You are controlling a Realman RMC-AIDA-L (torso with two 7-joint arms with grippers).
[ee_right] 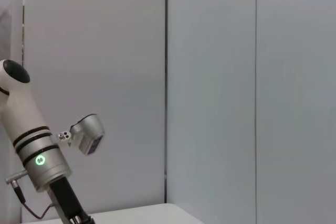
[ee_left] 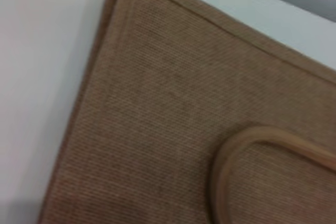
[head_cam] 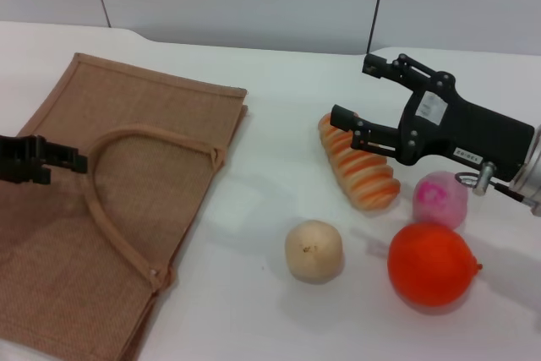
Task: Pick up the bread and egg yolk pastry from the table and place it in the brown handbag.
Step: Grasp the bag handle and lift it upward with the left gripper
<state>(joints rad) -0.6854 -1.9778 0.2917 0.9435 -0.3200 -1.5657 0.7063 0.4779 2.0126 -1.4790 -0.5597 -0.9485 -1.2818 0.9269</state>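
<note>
Overhead, right gripper (head_cam: 355, 90) fingers apart above the bread (head_cam: 358, 163); left gripper (head_cam: 59, 161) fingers' state unclear

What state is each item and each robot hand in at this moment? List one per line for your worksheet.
brown handbag: lying flat on the table, handles on top
bread: on the table, not gripped
egg yolk pastry: on the table, untouched
right hand: open, raised beside the bread
left hand: over the handbag, holding nothing visible

Handbag (head_cam: 101, 200) left on table (head_cam: 262, 175); bread (head_cam: 359, 164) right, pastry (head_cam: 314, 250) before it.
</note>
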